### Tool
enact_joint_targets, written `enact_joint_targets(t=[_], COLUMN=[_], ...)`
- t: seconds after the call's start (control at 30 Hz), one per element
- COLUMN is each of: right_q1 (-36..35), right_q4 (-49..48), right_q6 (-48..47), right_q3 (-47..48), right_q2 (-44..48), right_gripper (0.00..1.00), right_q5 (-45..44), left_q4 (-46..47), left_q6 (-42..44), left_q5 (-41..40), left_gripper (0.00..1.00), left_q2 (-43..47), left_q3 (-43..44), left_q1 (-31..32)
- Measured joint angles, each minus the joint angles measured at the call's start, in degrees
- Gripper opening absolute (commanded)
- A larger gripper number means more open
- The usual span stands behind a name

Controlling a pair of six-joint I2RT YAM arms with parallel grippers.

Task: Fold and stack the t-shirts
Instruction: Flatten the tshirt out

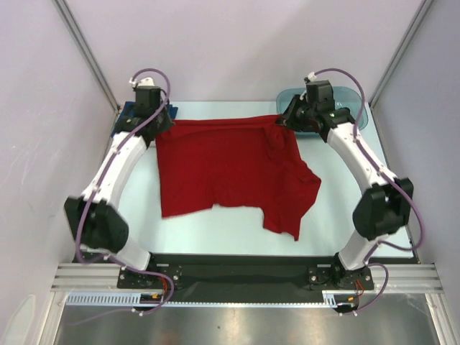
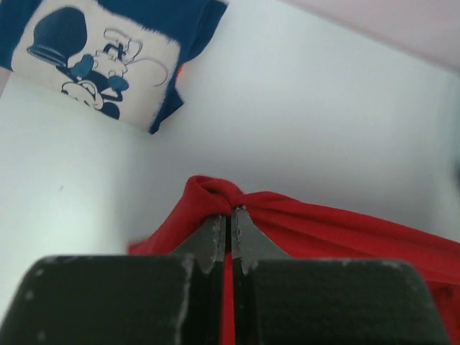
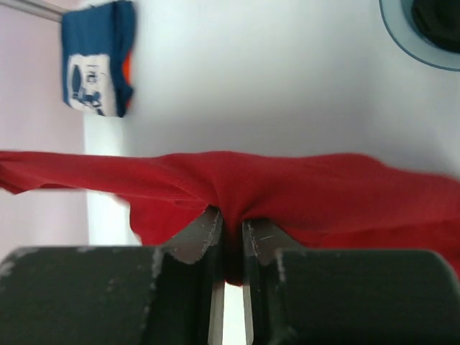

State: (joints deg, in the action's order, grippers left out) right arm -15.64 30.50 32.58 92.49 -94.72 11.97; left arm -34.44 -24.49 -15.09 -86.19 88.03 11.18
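A bright red t-shirt (image 1: 230, 172) hangs spread between both arms over the table's far half, its lower edge trailing toward me. My left gripper (image 1: 164, 121) is shut on its far left corner, and the pinched red cloth (image 2: 215, 198) bunches just past the fingertips. My right gripper (image 1: 282, 122) is shut on the far right corner, where a fold of red cloth (image 3: 237, 187) is squeezed between the jaws. A folded blue t-shirt with a white print (image 2: 93, 57) lies at the far left corner, also seen as the blue t-shirt (image 3: 97, 61). The black t-shirt (image 3: 438, 21) sits in the tub.
A teal plastic tub (image 1: 356, 108) stands at the far right corner behind the right arm. The white tabletop (image 1: 215, 230) ends at a black strip near the arm bases. Pale walls and metal posts close in both sides.
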Motion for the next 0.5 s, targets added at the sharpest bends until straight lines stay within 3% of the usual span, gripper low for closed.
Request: enact_joint_targets(t=[0.13, 0.2, 0.23, 0.3, 0.33, 0.37, 0.4, 0.43, 0.5], right_q1=[0.0, 0.0, 0.0, 0.1, 0.2, 0.2, 0.3, 0.4, 0.4], right_q4=[-2.0, -2.1, -2.5, -1.7, -1.5, -0.4, 1.6, 4.0, 8.6], right_q6=[-1.1, -1.9, -2.3, -3.3, -3.7, -4.0, -4.3, -4.7, -5.7], right_q3=[3.1, 7.5, 9.6, 16.6, 20.0, 23.4, 27.7, 32.5, 39.1], right_q2=[-7.6, -12.2, -14.2, -19.6, -22.2, -24.5, -27.1, -29.7, -33.2], right_gripper=[0.19, 0.27, 0.37, 0.47, 0.55, 0.69, 0.77, 0.92, 0.98], right_q5=[0.8, 1.3, 1.5, 1.9, 1.9, 2.0, 2.1, 1.8, 0.8], left_q4=[1.6, 1.8, 1.8, 1.4, 1.2, 0.7, -0.2, -0.9, -3.2], left_q6=[2.6, 3.4, 3.8, 4.3, 4.7, 5.2, 5.7, 6.1, 6.1], left_q5=[0.0, 0.0, -0.3, -1.2, -1.7, -2.4, -3.1, -4.0, -6.0], left_gripper=[0.00, 0.00, 0.00, 0.00, 0.09, 0.24, 0.53, 0.58, 0.68], left_q2=[-9.6, -14.9, -18.0, -22.3, -23.9, -25.3, -26.5, -27.5, -28.7], left_q3=[0.7, 3.0, 4.7, 7.8, 9.1, 10.5, 12.4, 14.3, 18.4], left_q1=[-1.1, -1.4, -1.5, -1.8, -2.0, -2.3, -2.4, -2.6, -2.9])
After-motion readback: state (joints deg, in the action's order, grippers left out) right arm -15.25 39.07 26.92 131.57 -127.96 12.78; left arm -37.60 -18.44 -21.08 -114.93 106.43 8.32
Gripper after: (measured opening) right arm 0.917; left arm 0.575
